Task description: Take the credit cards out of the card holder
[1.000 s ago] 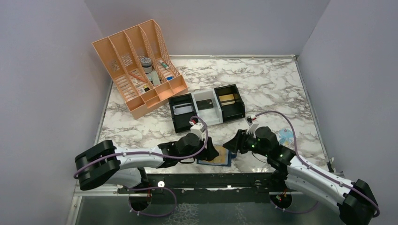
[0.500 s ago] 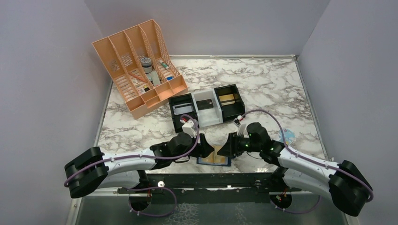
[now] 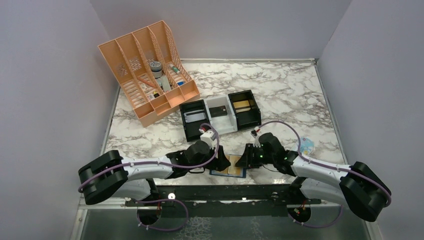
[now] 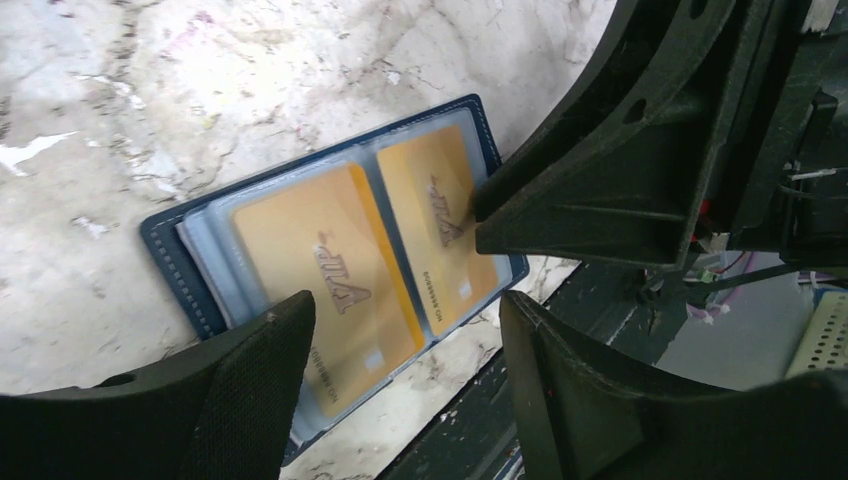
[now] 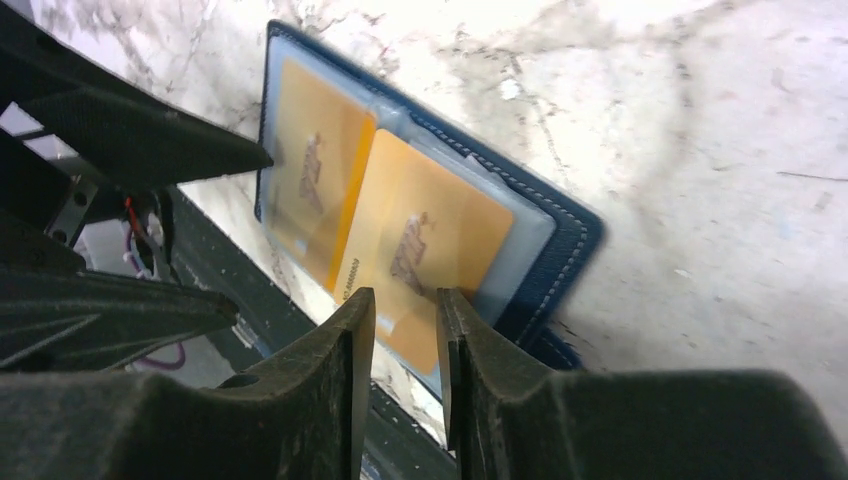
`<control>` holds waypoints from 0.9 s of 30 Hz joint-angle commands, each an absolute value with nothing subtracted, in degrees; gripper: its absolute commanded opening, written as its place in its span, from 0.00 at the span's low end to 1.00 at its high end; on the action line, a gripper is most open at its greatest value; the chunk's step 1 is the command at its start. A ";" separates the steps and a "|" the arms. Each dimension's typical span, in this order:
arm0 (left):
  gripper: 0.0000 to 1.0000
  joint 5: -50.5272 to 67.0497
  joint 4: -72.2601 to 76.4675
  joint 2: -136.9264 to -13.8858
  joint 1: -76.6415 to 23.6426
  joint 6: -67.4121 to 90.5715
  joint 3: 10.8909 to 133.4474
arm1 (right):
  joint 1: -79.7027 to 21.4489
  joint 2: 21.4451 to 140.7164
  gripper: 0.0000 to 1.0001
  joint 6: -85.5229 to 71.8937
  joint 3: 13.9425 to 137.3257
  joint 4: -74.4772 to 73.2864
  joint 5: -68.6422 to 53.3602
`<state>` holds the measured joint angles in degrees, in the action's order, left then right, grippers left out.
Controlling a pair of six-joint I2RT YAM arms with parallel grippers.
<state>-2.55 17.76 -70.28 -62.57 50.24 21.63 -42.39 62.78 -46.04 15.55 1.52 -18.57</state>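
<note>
Credit cards, two gold ones marked VIP, sit side by side in the clear pockets of the card holder, one on each half. That holder lies opened flat, inside up, on the marble table, right at its near edge between my two arms. Seen from overhead, its long axis runs left to right along that edge, a little askew, and the fold crosses it from far to near. Each card has its long axis along the fold, so across the holder's length, and the VIP lettering runs the same way.

My left gripper hovers over the holder with its fingers spread wide, and both cards show between them. As far as I can see, neither finger touches a card.

My right gripper is low and tilted on the other side, with its tips at the outer long side of the right-hand card. Its fingers stand close together with only a slim gap, and gold shows through it. I cannot tell whether they nip the card's edge. From my left wrist, the right gripper's tip seems to rest on that card's face.

Farther back, three box trays, black, white and black, stand in a row. An orange file rack is at the far left.
</note>
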 commanded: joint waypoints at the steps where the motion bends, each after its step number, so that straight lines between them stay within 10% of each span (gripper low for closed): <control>1: 0.68 2.15 22.58 -73.71 -62.40 48.61 24.78 | -42.27 61.75 0.30 -47.99 14.26 -1.04 -8.56; 27: 0.40 5.20 29.53 -86.22 -63.63 51.24 27.94 | -42.28 56.77 0.27 -48.68 14.91 -6.48 -7.63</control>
